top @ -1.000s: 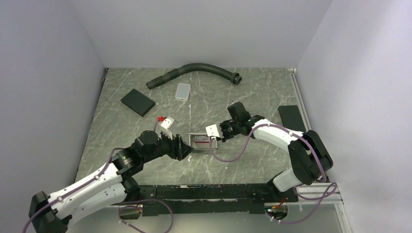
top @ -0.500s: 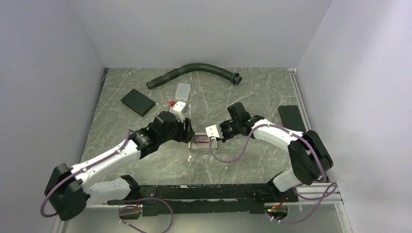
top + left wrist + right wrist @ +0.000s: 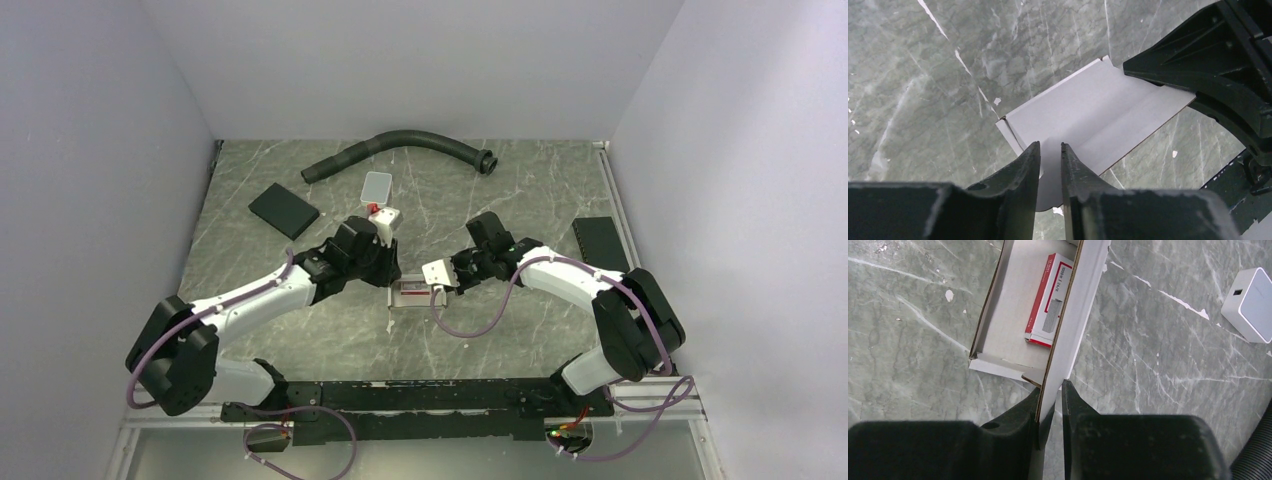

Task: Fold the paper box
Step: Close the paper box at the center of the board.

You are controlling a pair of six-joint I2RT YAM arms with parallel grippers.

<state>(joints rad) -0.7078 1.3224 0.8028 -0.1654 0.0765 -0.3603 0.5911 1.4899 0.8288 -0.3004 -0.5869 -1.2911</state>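
Note:
The paper box (image 3: 412, 296) is a white cardboard carton lying open at the table's middle, with a red-and-white packet (image 3: 1048, 300) inside. My right gripper (image 3: 443, 284) is at its right end. In the right wrist view its jaws (image 3: 1050, 390) are closed on the box's upright white panel (image 3: 1083, 295). My left gripper (image 3: 390, 277) is at the box's far left corner. In the left wrist view its fingers (image 3: 1050, 149) are almost together, tips over a white panel (image 3: 1088, 110), with nothing clearly clamped. The right gripper's dark finger (image 3: 1198, 75) touches that panel's far edge.
A black hose (image 3: 400, 146) curves along the back. A light grey tile (image 3: 377, 187) lies behind the left gripper and shows in the right wrist view (image 3: 1250, 305). A black pad (image 3: 283, 211) lies at back left, and another dark pad (image 3: 600, 243) at the right edge.
My left arm has swung from the box's left end round to its far left side, stretching out. The right gripper has kept its hold in place. The box has shifted little.

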